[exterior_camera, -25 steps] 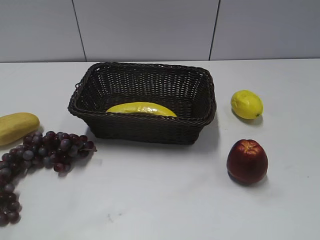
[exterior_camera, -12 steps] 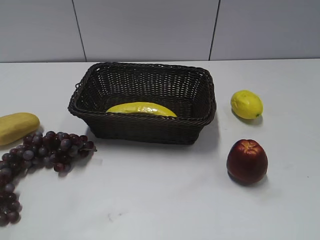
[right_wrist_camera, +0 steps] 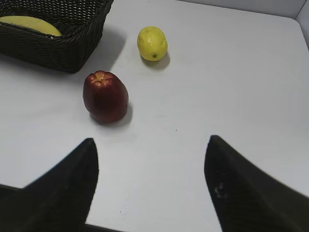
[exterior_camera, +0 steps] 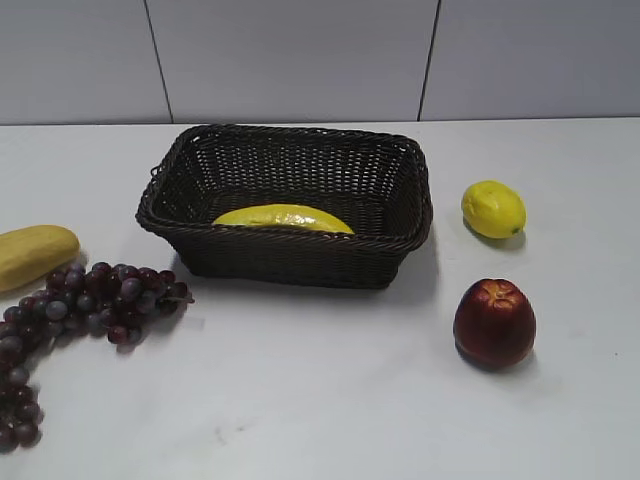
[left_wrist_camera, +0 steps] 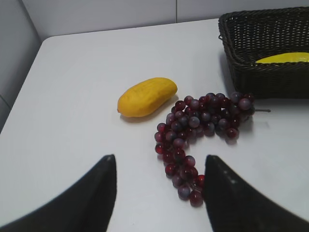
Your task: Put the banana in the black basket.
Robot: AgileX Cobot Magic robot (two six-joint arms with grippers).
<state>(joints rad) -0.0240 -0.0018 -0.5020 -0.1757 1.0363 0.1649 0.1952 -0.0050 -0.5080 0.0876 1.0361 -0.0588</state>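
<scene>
The long curved bright-yellow plastic banana (exterior_camera: 283,217) lies inside the large rectangular dark woven wicker basket (exterior_camera: 290,255), down on its floor close against the near long wall, so that the braided rim hides its lower edge in the exterior view. Its long axis runs left to right, parallel with that near wall, and its arc humps upward toward the basket's far side, with both ends dipping behind the rim; the dark tip cannot be made out. To the left of the basket, a bunch of dark red-purple grapes (exterior_camera: 75,312) sprawls on the white table (exterior_camera: 330,400), its nearest berries just beside the basket's left corner, and a stubby pale-yellow fruit (exterior_camera: 33,253) lies beyond the grapes, farther from the basket. To the right of the basket sits a round yellow lemon (exterior_camera: 493,208), and nearer the camera, also right of the basket, stands a dark red apple (exterior_camera: 494,321). Neither arm shows in the exterior view. The left gripper (left_wrist_camera: 159,193) hangs above the table left of the basket, its two black fingers spread wide with nothing between them but the lower grapes below. The right gripper (right_wrist_camera: 150,183) hangs right of the basket, fingers likewise wide apart and empty.
</scene>
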